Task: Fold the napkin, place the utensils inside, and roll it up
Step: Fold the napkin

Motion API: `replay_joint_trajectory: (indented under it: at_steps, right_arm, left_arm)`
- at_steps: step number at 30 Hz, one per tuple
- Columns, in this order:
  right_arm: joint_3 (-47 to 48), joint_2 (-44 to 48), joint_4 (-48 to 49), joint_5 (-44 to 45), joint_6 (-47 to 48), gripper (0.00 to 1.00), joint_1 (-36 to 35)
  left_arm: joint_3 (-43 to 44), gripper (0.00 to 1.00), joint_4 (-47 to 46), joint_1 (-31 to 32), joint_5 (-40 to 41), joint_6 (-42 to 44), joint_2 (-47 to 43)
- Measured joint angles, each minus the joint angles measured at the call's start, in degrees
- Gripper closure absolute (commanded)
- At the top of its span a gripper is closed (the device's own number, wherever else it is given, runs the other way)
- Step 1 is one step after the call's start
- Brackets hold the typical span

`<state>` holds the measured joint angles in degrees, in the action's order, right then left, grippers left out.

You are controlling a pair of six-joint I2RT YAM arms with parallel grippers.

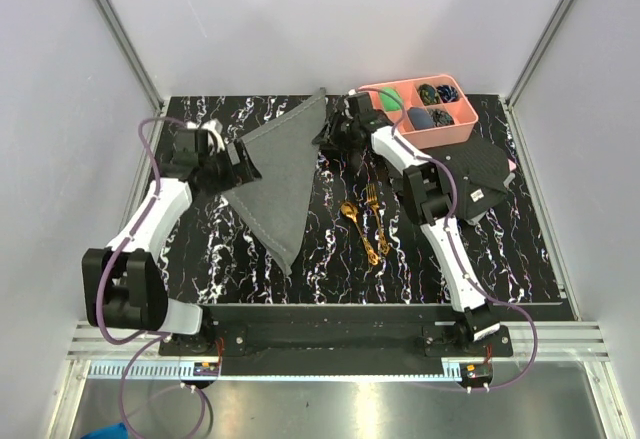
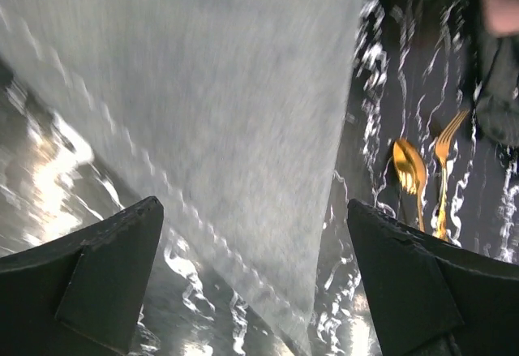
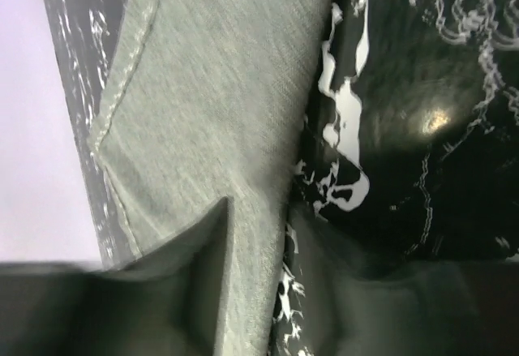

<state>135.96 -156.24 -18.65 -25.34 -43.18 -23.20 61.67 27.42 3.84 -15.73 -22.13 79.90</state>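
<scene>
The grey napkin lies folded into a triangle on the marbled table, one point at the back and one at the front. It fills the left wrist view and shows in the right wrist view. My left gripper is at the napkin's left corner, jaws wide open over the cloth. My right gripper is by the napkin's back right edge, and that edge runs between its slightly parted jaws. The gold spoon and gold fork lie side by side right of the napkin, also in the left wrist view, spoon, fork.
A pink tray with small dark and green items stands at the back right. A black patterned cloth lies in front of it. Grey walls close off the table on three sides.
</scene>
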Motion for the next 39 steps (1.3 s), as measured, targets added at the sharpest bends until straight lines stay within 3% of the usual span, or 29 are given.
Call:
replay_joint_trajectory:
  at_steps: [2,5,12,20,28,39]
  right_arm:
    - [0.9,0.0,-0.5,-1.0,2.0,0.29,0.5]
    - [-1.0,2.3,-0.8,-1.8,5.4,0.21,0.5]
    - [-18.4,17.2,-1.1,-2.6,12.2,0.17,-2.0]
    - [-46.8,37.8,10.7,-7.4,8.6,0.17,-11.7]
    - [-61.9,39.1,19.8,-11.4,1.7,0.17,-22.5]
    - [-64.8,39.1,21.5,-11.1,1.4,0.18,-25.6]
  left_arm:
    - [-3.5,0.01,-1.6,0.0,-0.8,-2.7,0.0]
    - [-7.4,0.01,-5.9,0.4,-1.2,-6.8,0.0]
    - [-9.2,0.01,-14.7,2.8,-1.9,-11.4,2.6]
    - [-10.0,0.01,-17.6,3.2,-2.5,-14.5,4.3]
    - [-6.4,0.01,-12.5,3.1,-4.3,-12.7,2.0]
    - [-4.9,0.01,-6.8,-0.6,-6.6,-7.6,-3.7]
